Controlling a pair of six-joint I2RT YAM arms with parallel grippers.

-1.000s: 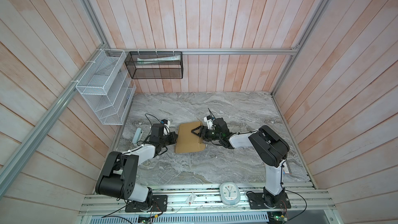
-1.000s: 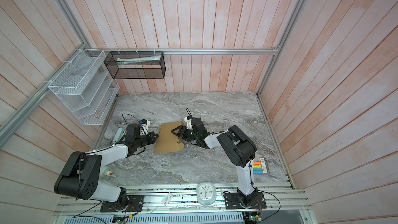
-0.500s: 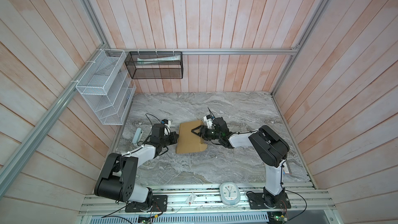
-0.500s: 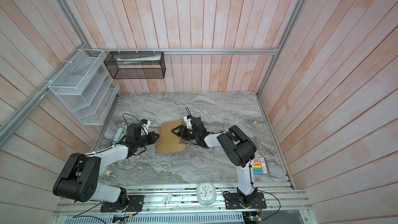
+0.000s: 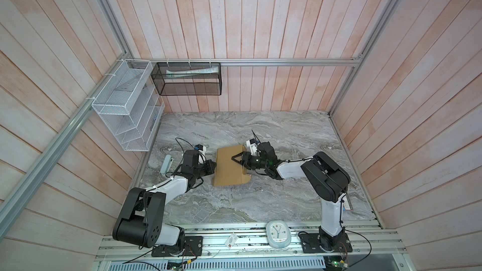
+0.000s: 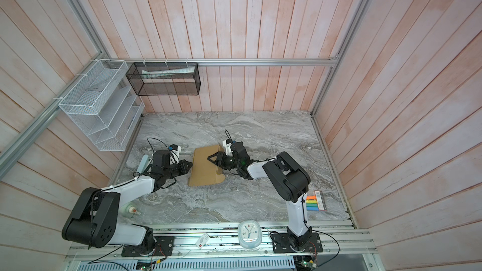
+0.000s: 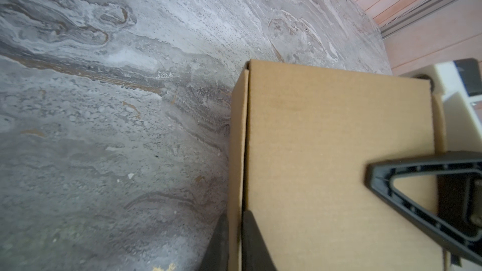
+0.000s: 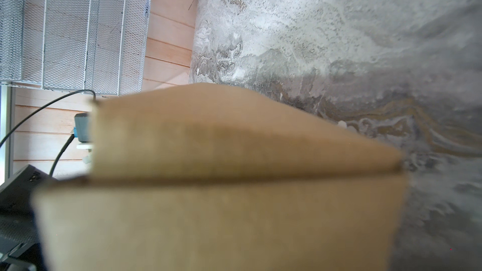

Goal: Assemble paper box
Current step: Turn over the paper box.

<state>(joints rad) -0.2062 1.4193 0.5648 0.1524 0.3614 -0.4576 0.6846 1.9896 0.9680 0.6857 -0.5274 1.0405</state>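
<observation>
The paper box (image 5: 229, 165) (image 6: 204, 165) is folded brown cardboard lying flat mid-table. My left gripper (image 5: 212, 165) (image 6: 189, 166) sits at its left edge. In the left wrist view its jaws (image 7: 236, 220) stand close on either side of the thin upright side flap of the box (image 7: 339, 165). My right gripper (image 5: 236, 159) reaches in from the right. One black triangular finger (image 7: 417, 166) lies over the lid and the other is hidden. In the right wrist view blurred cardboard (image 8: 221, 217) fills the lower middle of the picture and hides the jaws.
A white mesh rack (image 5: 127, 105) and a black mesh basket (image 5: 187, 79) hang on the walls. A pale blue object (image 5: 166, 164) lies beside the left arm. A clock (image 5: 277, 233) sits on the front rail. Coloured markers (image 6: 315, 202) lie front right.
</observation>
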